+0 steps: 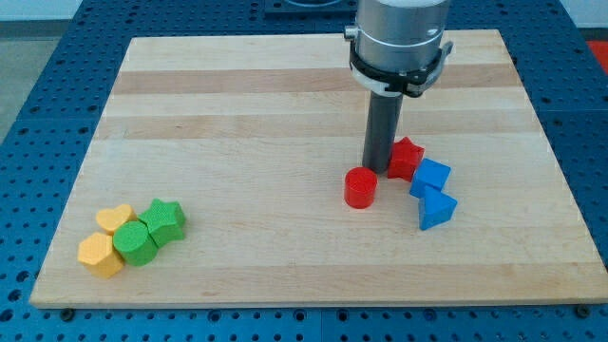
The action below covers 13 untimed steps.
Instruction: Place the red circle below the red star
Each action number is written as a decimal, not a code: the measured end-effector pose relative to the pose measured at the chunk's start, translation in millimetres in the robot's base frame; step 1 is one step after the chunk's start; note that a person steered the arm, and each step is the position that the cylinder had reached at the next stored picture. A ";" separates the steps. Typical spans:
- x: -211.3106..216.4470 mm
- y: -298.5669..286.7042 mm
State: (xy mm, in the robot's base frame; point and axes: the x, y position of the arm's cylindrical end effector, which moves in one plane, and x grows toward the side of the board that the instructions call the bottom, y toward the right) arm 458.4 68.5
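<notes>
Camera view: my tip [381, 169] sits between red circle [360, 187] and red star [407, 158]; tool holds nothing. Next, nudge circle rightward under star.

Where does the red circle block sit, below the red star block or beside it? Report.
Beside it. The red circle block sits at the red star block's lower left, with my tip between them.

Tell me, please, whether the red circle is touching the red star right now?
Apart. The camera view shows a strip of bare wood between the red circle and the red star, with my tip standing between them.
</notes>
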 end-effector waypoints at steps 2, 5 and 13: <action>-3.8 -41.3; 47.9 -133.5; 59.3 -45.0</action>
State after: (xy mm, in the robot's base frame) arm 517.7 23.4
